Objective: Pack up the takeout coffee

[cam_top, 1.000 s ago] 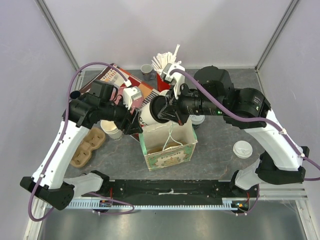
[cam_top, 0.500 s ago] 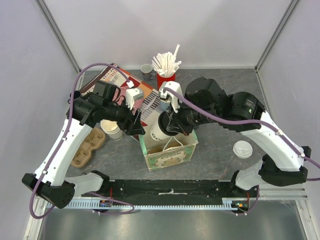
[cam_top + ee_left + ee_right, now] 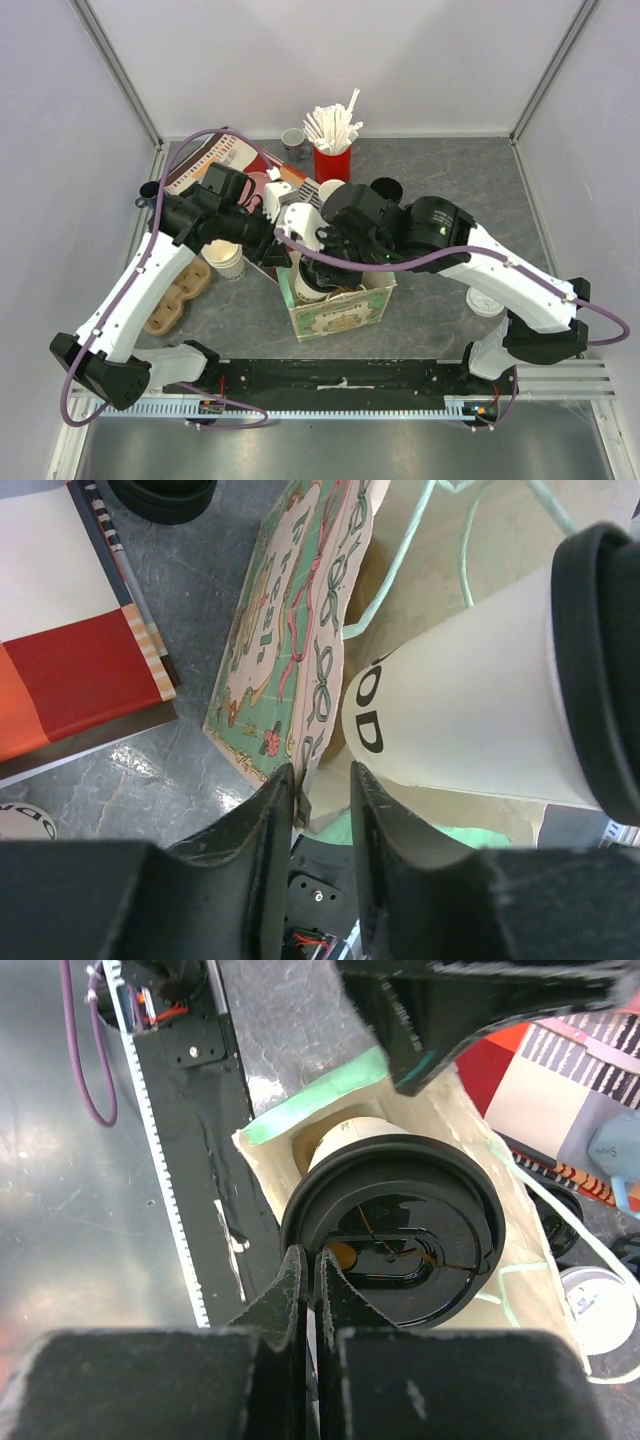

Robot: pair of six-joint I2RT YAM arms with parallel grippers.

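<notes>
**Lowered: black-lid cup [image 3: 390, 1225] now sits in the bag [image 3: 345, 312]**

Right hand [image 3: 308, 1265] pinches the lid's near rim, fingers almost together, with the cup down inside the bag's mouth. Left hand [image 3: 322, 792] is narrow, closing on the bag's left wall. A stack of white cups stands on the tabletop [image 3: 430, 320], left of the bag.

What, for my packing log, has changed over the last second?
The right gripper tipped the black-lidded coffee cup from lying sideways above the paper bag to lid-up and lowered it into the bag, still pinching its lid rim. The left gripper closed in on the bag's left edge. The bag did not move.
</notes>
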